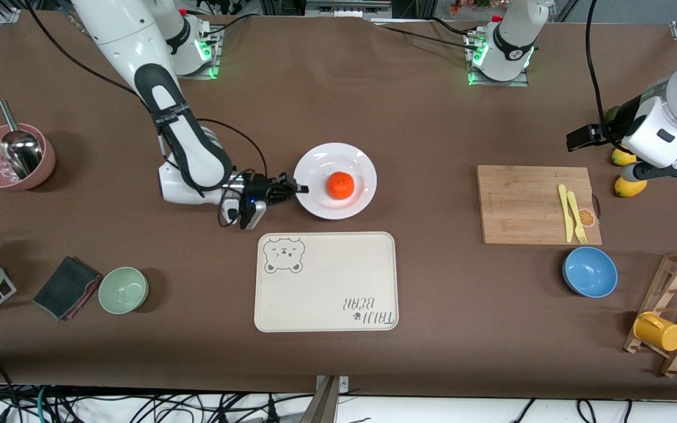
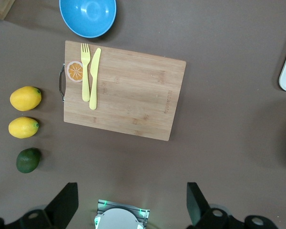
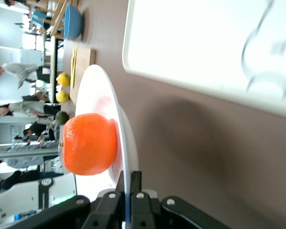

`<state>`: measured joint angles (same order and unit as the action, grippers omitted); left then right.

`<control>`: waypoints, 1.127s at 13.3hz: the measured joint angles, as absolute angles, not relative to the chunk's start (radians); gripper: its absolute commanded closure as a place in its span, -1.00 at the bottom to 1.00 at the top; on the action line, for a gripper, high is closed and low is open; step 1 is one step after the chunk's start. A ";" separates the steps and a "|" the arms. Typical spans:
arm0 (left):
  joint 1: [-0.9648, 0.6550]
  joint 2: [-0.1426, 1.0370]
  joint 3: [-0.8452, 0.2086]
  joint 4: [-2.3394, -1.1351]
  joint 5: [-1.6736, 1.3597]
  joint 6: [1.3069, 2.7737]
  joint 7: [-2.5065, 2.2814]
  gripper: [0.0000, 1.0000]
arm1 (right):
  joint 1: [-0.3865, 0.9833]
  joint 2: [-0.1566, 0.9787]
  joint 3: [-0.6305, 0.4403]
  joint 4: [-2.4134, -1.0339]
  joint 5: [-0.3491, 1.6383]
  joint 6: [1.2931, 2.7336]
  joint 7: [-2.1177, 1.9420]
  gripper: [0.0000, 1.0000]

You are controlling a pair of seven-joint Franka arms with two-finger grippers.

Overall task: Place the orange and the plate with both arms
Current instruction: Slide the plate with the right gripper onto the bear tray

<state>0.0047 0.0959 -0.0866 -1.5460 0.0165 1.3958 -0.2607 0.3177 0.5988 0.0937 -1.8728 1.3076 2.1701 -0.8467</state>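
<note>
Brown cloth covers the desk (image 1: 409, 106), and the plate (image 1: 335, 181) is held up above it just beside the bear tray (image 1: 326, 282), farther from the front camera, with the orange (image 1: 340, 185) resting on the plate. The right gripper (image 1: 298, 189) has its fingers pinched tight on the plate's thin rim; the plate looks hard, smooth and breakable, and the round orange could roll if it tips. The left gripper (image 2: 131, 202) waits over the desk beside the cutting board (image 1: 538, 204), fingers spread wide and holding nothing.

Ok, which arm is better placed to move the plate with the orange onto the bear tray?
The right arm, most likely. Its gripper is shut on the rim of the plate, which carries the orange, right beside the bear tray. The left gripper waits open over the lemons.
</note>
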 measured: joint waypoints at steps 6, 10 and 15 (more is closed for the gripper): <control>0.005 0.096 -0.087 -1.547 0.015 1.395 -0.261 -1.00 | 0.244 0.699 0.089 -1.591 1.180 2.117 -0.611 1.00; 0.005 0.096 -0.087 -1.547 0.014 1.395 -0.261 -1.00 | 0.242 0.871 0.090 -1.418 1.180 2.128 -0.594 1.00; 0.005 0.095 -0.087 -1.547 0.014 1.395 -0.261 -1.00 | 0.262 0.994 0.091 -1.293 1.180 2.179 -0.593 1.00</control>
